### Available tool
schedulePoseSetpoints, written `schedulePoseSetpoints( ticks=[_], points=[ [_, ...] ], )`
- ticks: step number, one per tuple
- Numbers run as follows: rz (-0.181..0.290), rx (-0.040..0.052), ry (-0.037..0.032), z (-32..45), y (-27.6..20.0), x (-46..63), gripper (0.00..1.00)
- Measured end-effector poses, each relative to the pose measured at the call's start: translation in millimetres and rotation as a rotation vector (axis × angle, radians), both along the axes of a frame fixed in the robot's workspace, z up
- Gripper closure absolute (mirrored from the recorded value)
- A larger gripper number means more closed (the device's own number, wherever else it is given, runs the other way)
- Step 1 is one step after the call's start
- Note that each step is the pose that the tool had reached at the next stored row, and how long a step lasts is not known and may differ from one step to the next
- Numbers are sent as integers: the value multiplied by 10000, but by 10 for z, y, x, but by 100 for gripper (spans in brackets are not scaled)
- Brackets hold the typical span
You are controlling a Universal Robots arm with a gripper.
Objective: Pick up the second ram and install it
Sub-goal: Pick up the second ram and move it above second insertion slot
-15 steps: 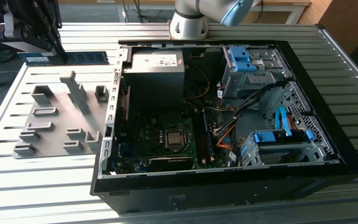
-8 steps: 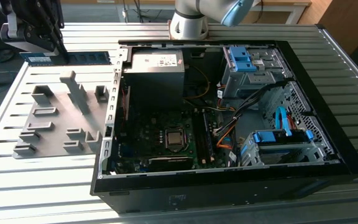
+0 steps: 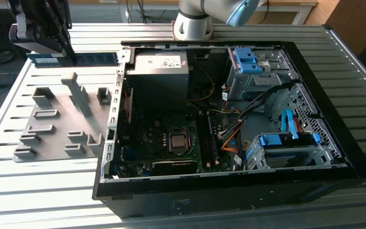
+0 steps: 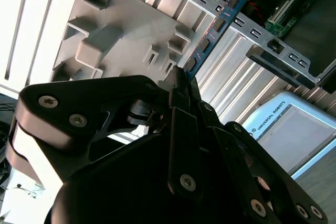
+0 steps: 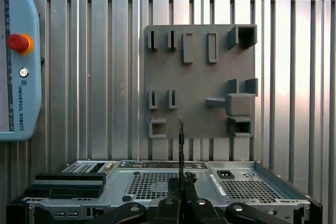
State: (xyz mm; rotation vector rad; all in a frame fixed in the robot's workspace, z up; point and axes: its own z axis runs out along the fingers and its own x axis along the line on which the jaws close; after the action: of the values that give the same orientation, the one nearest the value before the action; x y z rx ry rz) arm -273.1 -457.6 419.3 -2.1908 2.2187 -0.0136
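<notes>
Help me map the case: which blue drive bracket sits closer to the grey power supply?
The upper blue bracket in the exterior view, beside the power supply; the lower blue bracket sits far from it.

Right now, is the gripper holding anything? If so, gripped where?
Yes. The gripper is shut on the second ram, clamped near the middle of the stick; the rest juts out free, lifted clear of the grey holder block.

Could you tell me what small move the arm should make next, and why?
Probably carry the RAM stick sideways toward the open computer case. The gripper is shut on the stick near its middle and holds it in the air, above the table and beyond the grey holder plate, outside the case.
</notes>
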Motion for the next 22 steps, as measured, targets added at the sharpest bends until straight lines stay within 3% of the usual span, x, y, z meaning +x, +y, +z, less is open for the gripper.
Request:
schedulePoseSetpoints(
  ticks=[22],
  points=[
    [0,0,0,-4,0,190,86]
  ],
)
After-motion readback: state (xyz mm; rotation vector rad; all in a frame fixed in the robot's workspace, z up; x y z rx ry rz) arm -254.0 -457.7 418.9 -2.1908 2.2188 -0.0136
